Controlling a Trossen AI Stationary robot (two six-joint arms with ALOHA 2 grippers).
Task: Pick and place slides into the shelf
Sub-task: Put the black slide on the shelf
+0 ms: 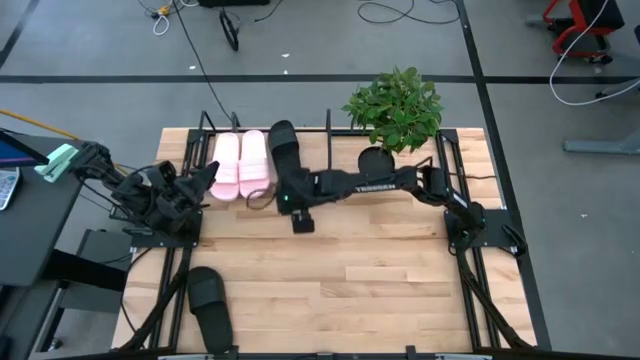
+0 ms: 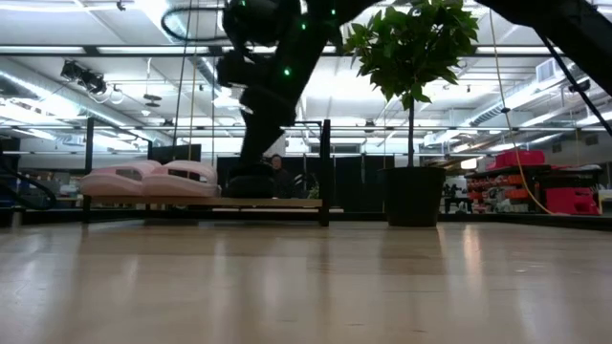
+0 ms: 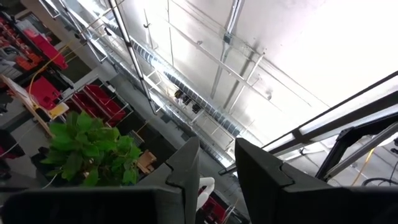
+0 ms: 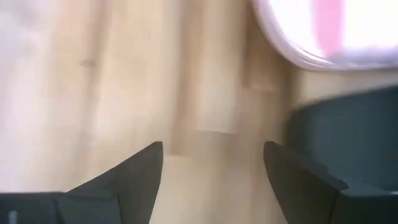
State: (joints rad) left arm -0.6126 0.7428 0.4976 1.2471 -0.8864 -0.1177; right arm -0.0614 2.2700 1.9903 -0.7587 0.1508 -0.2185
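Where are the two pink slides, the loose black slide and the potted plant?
pink slides [image 1: 240, 165]: high view, on the straps, side by side in the shelf.
loose black slide [image 1: 210, 305]: high view, on its strap.
potted plant [image 1: 395, 105]: high view, on the leaves.

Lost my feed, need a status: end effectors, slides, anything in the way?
Right end effector open by the shelved black foam slide; left end effector parked. Two pale pink foam slides shelved; one black slide still out. Nothing blocking.

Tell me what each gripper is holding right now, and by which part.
Nothing is held. The right gripper is open over bare wood beside the black slide on the shelf. The left gripper is open, empty.
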